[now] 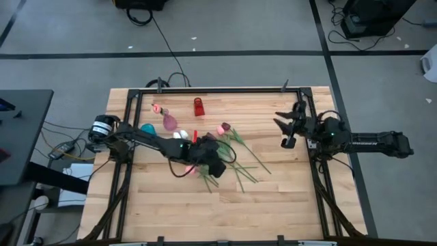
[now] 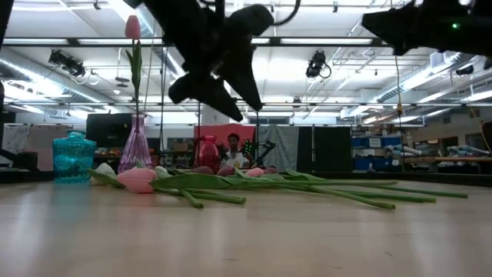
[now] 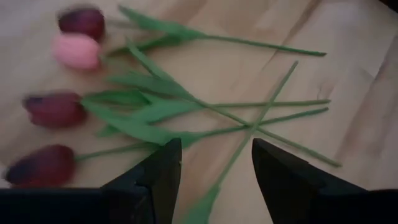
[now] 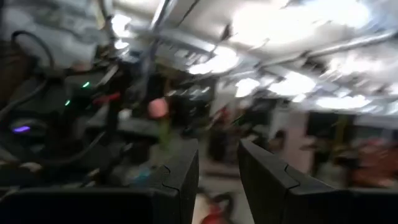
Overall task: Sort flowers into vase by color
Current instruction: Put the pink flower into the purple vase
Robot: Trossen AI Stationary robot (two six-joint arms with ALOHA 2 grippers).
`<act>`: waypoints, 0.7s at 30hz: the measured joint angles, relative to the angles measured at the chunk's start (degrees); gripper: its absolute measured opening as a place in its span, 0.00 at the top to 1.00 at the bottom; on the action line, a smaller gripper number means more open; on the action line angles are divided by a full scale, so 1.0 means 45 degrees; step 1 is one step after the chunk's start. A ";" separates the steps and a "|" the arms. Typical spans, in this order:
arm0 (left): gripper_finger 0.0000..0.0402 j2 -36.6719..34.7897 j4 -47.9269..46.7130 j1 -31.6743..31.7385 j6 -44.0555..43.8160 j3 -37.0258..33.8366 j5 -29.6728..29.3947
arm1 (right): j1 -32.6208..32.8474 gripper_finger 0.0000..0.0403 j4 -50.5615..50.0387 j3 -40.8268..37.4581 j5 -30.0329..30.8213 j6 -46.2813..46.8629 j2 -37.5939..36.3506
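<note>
From above we look straight down on the whole table and both arms. At tabletop height we look level across the wood into the room, close to the flowers. On the left wrist we face down, near those flowers. On the right wrist we face out into the room. High, low and left wrist views share the flowers.

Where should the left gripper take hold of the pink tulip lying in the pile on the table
On its thin green stem, not the soft pink tulip head. Come straight down from above with the open left gripper, fingers across the stem: it lies flat on the wooden table among crossing stems.
</note>
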 joint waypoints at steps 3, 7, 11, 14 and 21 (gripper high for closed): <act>0.50 -0.0271 -0.0393 -0.0393 0.0325 -0.0108 -0.0963 | 0.0000 0.69 -0.1708 0.1099 -0.0469 0.0580 0.1375; 0.50 -0.0716 -0.1868 -0.0856 0.0372 -0.0170 -0.2202 | 0.0000 0.69 -0.3284 0.2138 -0.0572 0.0822 0.3558; 0.50 -0.1067 -0.2126 -0.1384 0.1148 -0.0165 -0.4056 | 0.0000 0.69 -0.3588 0.2855 0.0308 0.1711 0.5827; 0.50 -0.1039 -0.2104 -0.1710 0.1814 -0.0165 -0.4861 | 0.0005 0.69 -0.4087 0.3318 0.0225 0.2574 0.7405; 0.50 -0.1030 0.0002 -0.1736 0.3035 -0.1381 -0.4477 | 0.0731 0.69 -0.6174 0.5026 -0.0399 0.4827 1.0711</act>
